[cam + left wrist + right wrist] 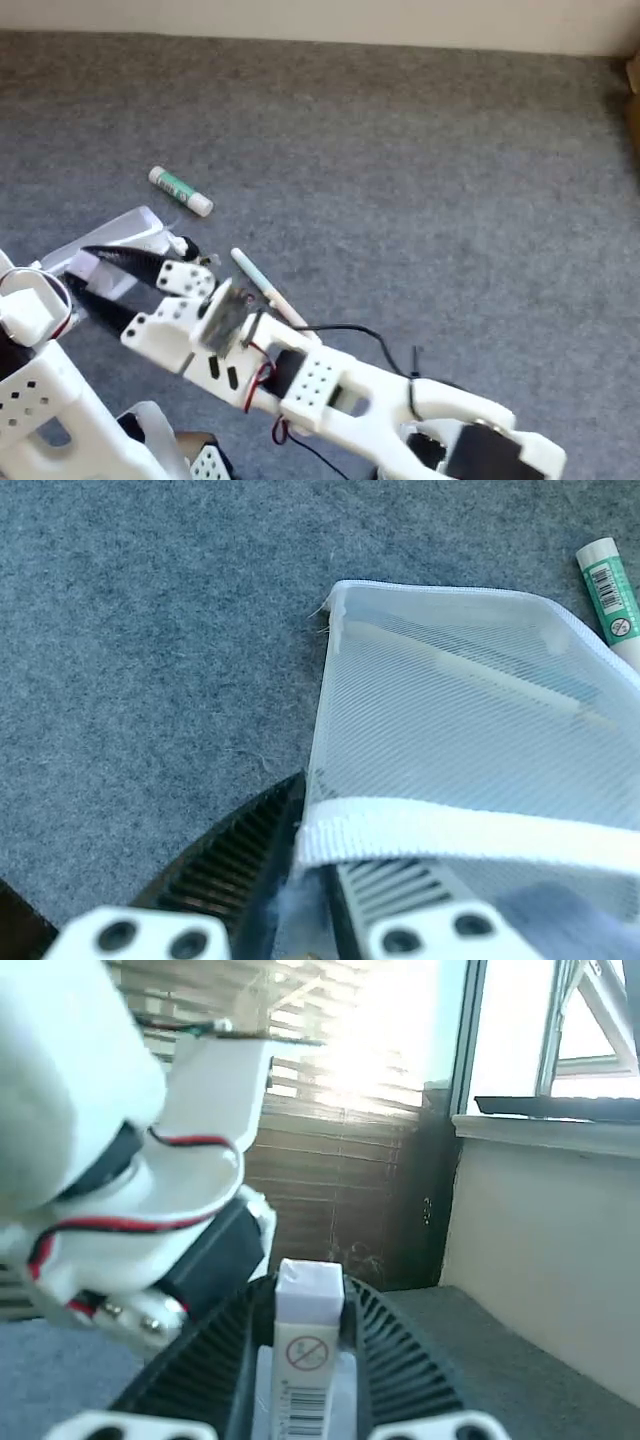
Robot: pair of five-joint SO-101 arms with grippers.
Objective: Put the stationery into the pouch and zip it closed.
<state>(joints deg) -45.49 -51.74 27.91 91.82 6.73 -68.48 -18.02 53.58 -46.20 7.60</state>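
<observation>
Clearly, we see the mesh pouch (125,235) (85,270) lying on the grey table (420,170), with the left tool pressed together on it. In the left wrist view one ribbed finger (225,865) sits just outside the pouch's white webbing edge. The other finger shows through the mesh, and the fabric is pinched between the two. We make out a long pale shape through the mesh, but we cannot tell whether it is inside the pouch or under it. A green-and-white glue stick (181,191) lies on the table near the pouch, just past its far corner and not touching it. A pale pen (262,283) lies slantwise on the side of the pouch from which the right arm comes. It is apart from the pouch, and one end runs under that arm. The right tool (308,1305) pinches a white labelled stick (308,1360) between its ribbed jaws, and the stick's squared top stands just past the fingertips. Behind it we see a window (560,1030). We cannot tell from this view how far this tool is from the pouch.
</observation>
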